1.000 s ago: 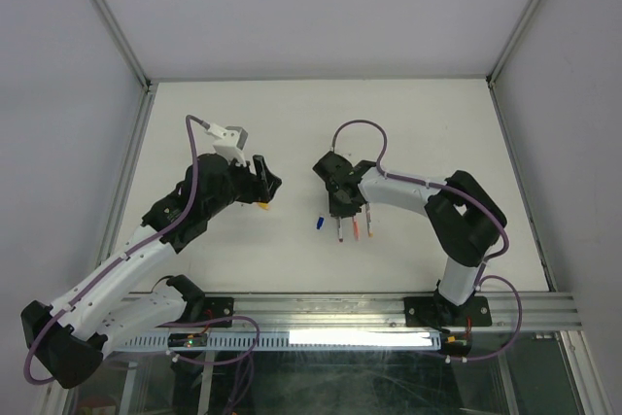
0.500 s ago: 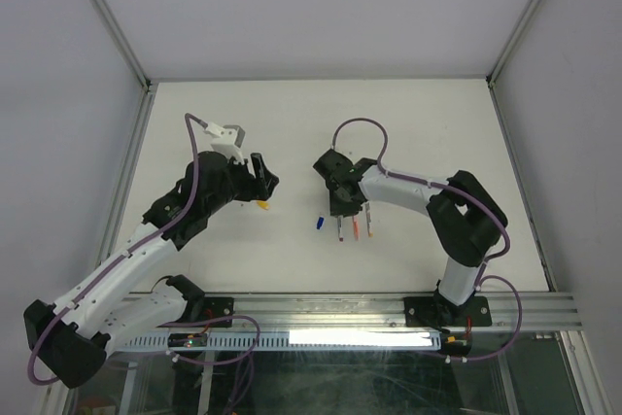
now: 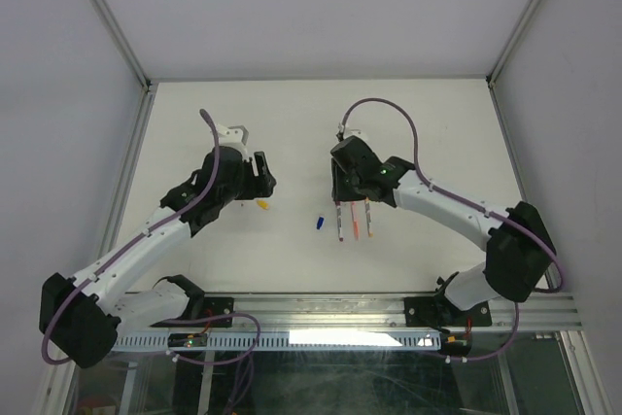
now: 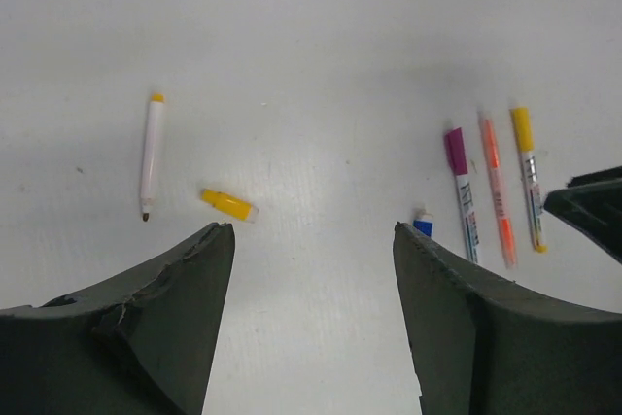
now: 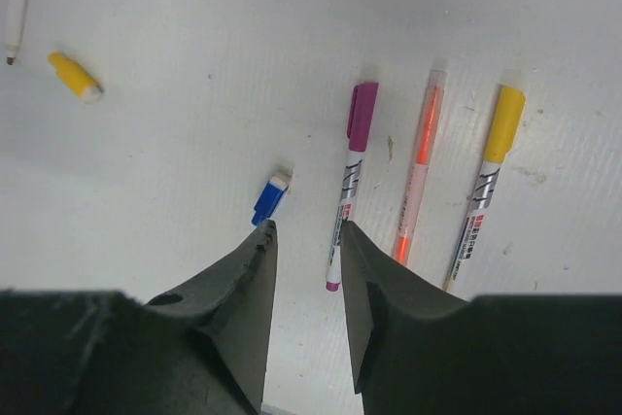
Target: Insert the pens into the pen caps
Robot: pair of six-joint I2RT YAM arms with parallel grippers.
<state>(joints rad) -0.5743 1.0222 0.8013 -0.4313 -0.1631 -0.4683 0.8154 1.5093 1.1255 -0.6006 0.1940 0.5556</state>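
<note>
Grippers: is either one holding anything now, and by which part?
Nothing is held. The right gripper is open near the purple pen and blue cap; the left gripper is open too.

In the upper left of my right wrist view, the uncapped pen (image 5: 17,2) runs off the top edge. Right of centre in my left wrist view, my own finger (image 4: 466,318) covers part of the blue cap (image 4: 423,225). The barrel print is too small to read.

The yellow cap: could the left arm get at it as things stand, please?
Probably yes. The left gripper is open, and the yellow cap lies bare just ahead of it, apart from the uncapped pen; nothing covers it.
</note>
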